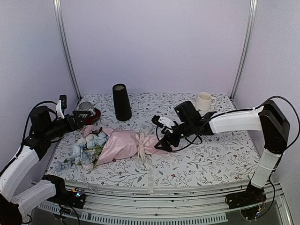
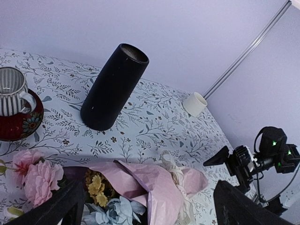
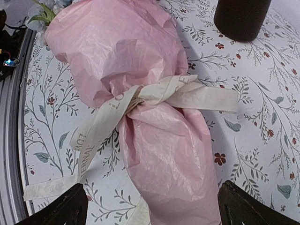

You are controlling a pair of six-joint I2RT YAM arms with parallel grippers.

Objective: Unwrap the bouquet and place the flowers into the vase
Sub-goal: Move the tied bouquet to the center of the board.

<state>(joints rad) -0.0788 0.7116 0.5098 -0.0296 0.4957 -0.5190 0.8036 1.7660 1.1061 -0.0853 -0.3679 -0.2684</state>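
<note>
The bouquet point(image 1: 123, 144) lies on its side mid-table, a pink-lilac paper cone tied with a cream ribbon point(image 3: 140, 96). Its flowers point(image 1: 89, 150) spill out to the left, pale blue, pink and yellow point(image 2: 96, 186). The black vase point(image 1: 121, 102) stands upright behind it. My right gripper point(image 1: 163, 140) is open at the cone's narrow end, its fingers on either side of the paper point(image 3: 164, 145) just below the knot. My left gripper point(image 1: 86, 120) hangs open above the flower end, holding nothing. In its wrist view the fingertips point(image 2: 61, 206) frame the bouquet point(image 2: 159, 187).
A striped cup point(image 1: 85, 108) on a red saucer stands at the back left, close to my left gripper. A cream mug point(image 1: 203, 101) sits at the back right. Loose ribbon tails point(image 3: 51, 187) trail toward the table's front edge.
</note>
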